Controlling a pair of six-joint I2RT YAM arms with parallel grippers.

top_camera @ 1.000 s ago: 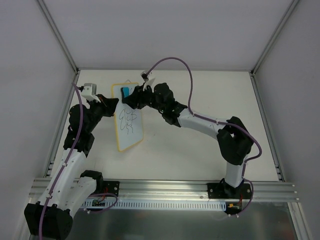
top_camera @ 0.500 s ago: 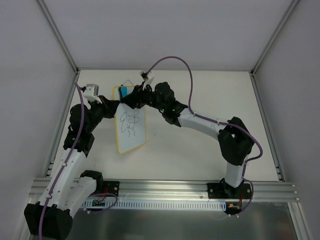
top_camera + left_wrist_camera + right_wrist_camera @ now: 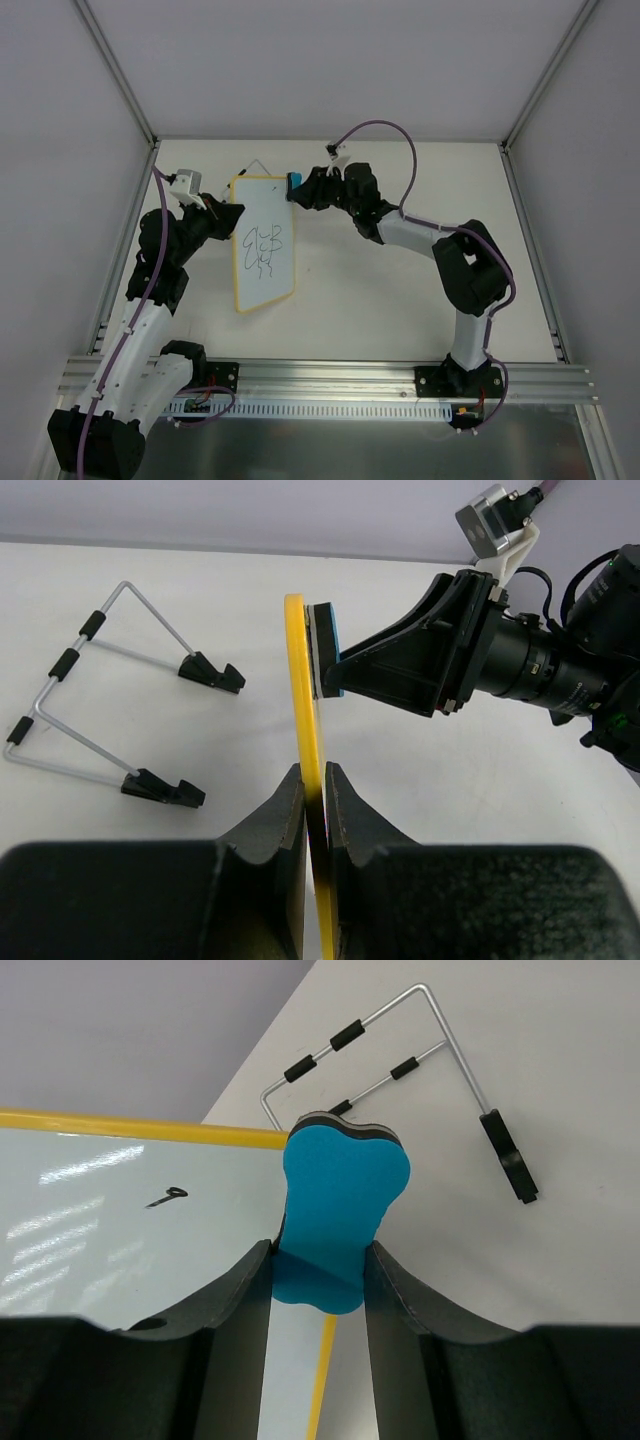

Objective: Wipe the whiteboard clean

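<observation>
- While the left gripper (image 3: 313, 782) holds station near the bench's left edge, its two fingers are clenched tight on the thin yellow frame of the whiteboard (image 3: 262, 275), pinching the board's left long side.
- The whiteboard is over the far-left part of the bench (image 3: 400, 300), one short side close to the far edge and the long sides running back toward the near edge.
- From the left wrist, the board shows edge-on, a slim yellow line rising straight out from between the fingers. Whether its lower edge touches the bench, I cannot tell.
- The black doodle (image 3: 268, 240) covers the middle of the white face, and one small black mark shows in the right wrist view, close to the frame.
- Over on the far side, the right gripper (image 3: 318, 1255) reaches in from the right, its fingers squeezed on the blue eraser (image 3: 345, 1180), a bone-shaped pad with a dark backing.
- The eraser is right at the board's far-right corner, and it overlaps the yellow frame there.
- Beyond the board, by the far edge, a bent wire stand (image 3: 211, 673) with black feet lies flat on the bench, apart from both grippers.
</observation>
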